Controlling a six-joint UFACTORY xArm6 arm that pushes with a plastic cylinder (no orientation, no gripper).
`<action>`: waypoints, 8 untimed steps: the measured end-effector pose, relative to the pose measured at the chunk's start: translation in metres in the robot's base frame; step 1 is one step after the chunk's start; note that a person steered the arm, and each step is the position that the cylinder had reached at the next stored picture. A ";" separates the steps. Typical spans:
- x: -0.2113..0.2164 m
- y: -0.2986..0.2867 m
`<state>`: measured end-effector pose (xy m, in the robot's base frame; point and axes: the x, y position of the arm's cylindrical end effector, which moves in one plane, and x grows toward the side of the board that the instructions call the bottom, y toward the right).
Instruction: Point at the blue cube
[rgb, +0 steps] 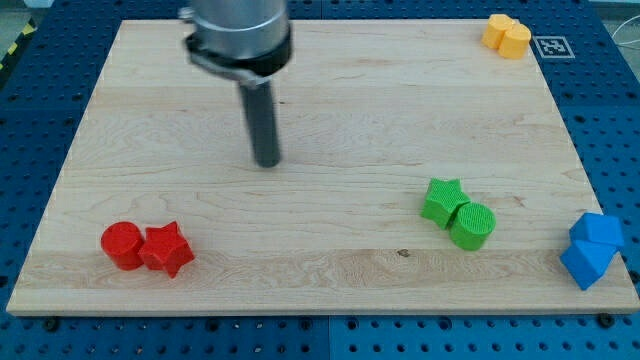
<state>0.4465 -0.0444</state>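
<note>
The blue cube (585, 264) sits at the board's lower right edge, touching a second blue block (598, 232) just below it. My tip (267, 163) is on the board left of centre in the upper half, far to the left of both blue blocks. The dark rod rises from it to the arm's grey flange (240, 35) at the view's top.
A green star (441, 199) touches a green cylinder (472, 225) at lower right of centre. A red cylinder (124, 245) touches a red star (167, 249) at lower left. A yellow block (508, 35) lies at the top right corner. The wooden board (330, 110) rests on a blue perforated table.
</note>
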 end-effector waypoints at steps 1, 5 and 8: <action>-0.002 0.064; 0.046 0.269; 0.071 0.339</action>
<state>0.5171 0.2949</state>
